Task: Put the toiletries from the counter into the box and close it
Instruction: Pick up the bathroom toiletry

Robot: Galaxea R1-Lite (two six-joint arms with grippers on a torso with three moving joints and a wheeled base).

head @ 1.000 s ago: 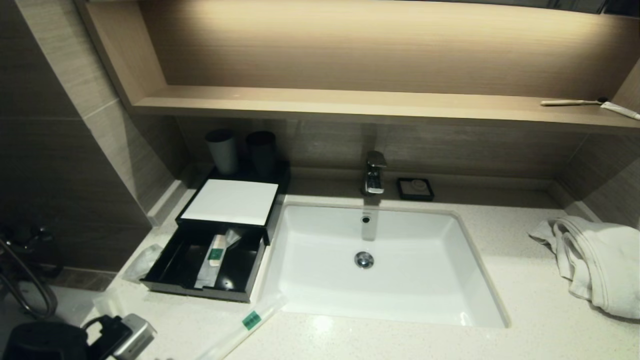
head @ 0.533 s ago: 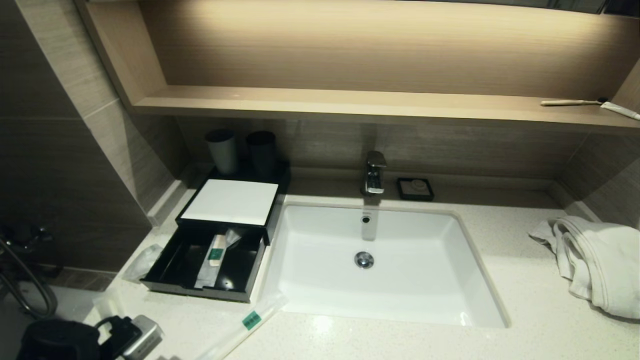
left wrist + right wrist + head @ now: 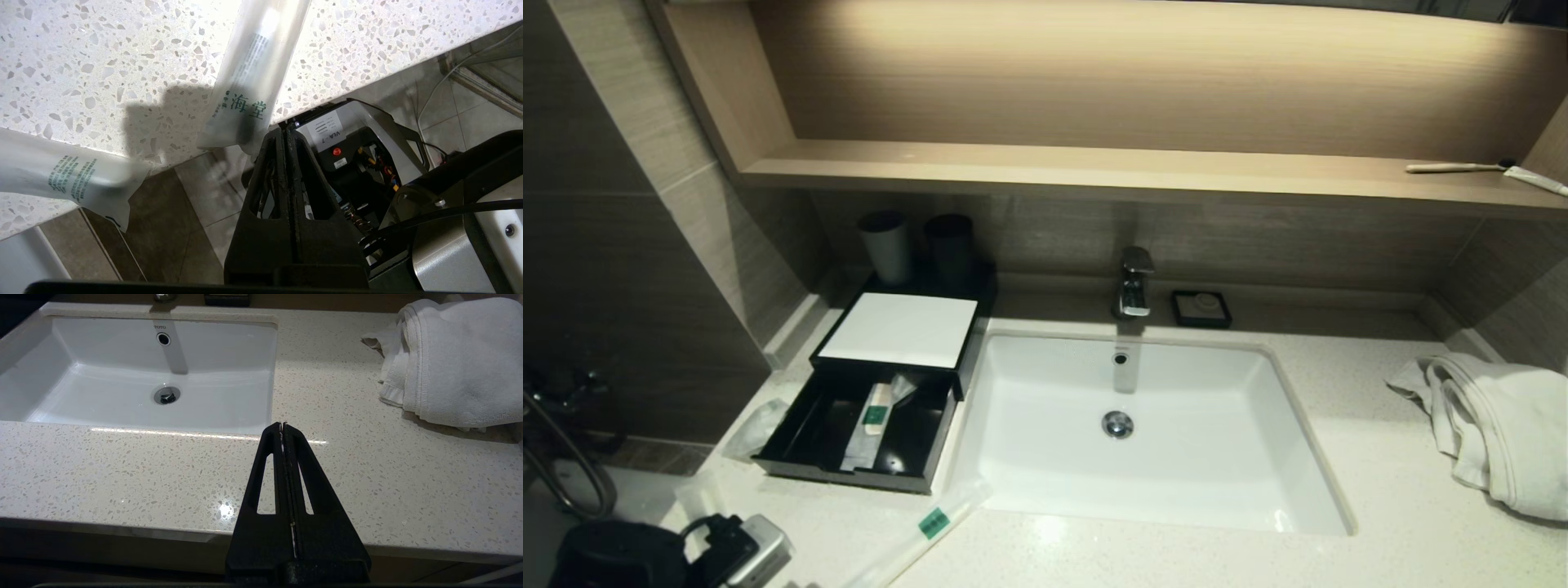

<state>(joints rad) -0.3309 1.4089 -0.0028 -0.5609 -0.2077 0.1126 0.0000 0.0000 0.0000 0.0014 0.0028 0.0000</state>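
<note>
Beside the open box [image 3: 882,392], long packet [image 3: 923,531], left end effector [image 3: 284,132] closed, empty

Warm strip light above washes the shelf [image 3: 1094,167] recess; the left of the frame lies dim. Glare streaks the basin [image 3: 1160,490] front rim; straight edges bow near the frame borders.
</note>
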